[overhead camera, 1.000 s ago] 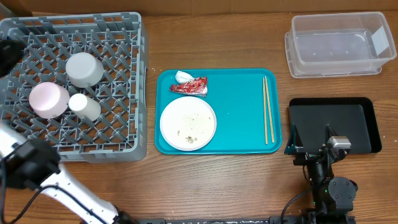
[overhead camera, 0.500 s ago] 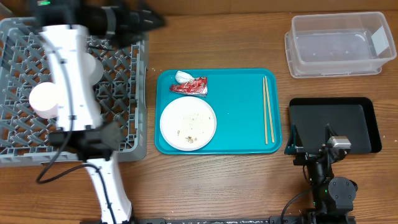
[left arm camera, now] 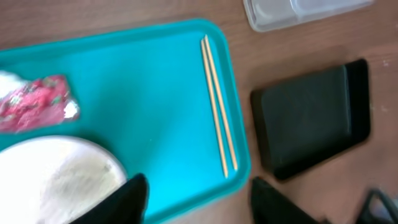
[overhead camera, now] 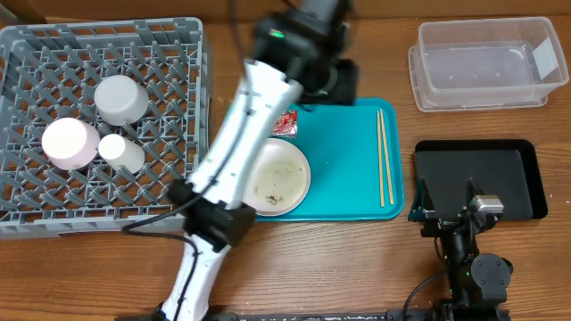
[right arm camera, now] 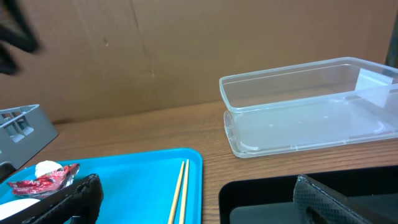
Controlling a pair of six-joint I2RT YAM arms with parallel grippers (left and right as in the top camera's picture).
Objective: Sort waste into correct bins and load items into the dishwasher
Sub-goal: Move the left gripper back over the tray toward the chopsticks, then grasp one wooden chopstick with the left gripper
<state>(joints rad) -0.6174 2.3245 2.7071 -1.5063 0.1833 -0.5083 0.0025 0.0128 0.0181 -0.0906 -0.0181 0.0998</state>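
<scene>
The left gripper is positioned over the teal rectangular plastic tray, jaws apart, nothing gripped. The pair of thin wooden chopsticks is located near the tray's right edge, just ahead of the jaws, untouched.

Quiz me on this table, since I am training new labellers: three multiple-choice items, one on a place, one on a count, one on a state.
1. The chopsticks lie on the teal tray's: A left side; B middle; C right side.
2. Dishes in the grey rack: A one; B three; C five.
3. The plate is: A spotless; B flecked with scraps; C upside down.
C, they run along the right edge; B, two bowls and a cup; B, bits dot its face.
</scene>
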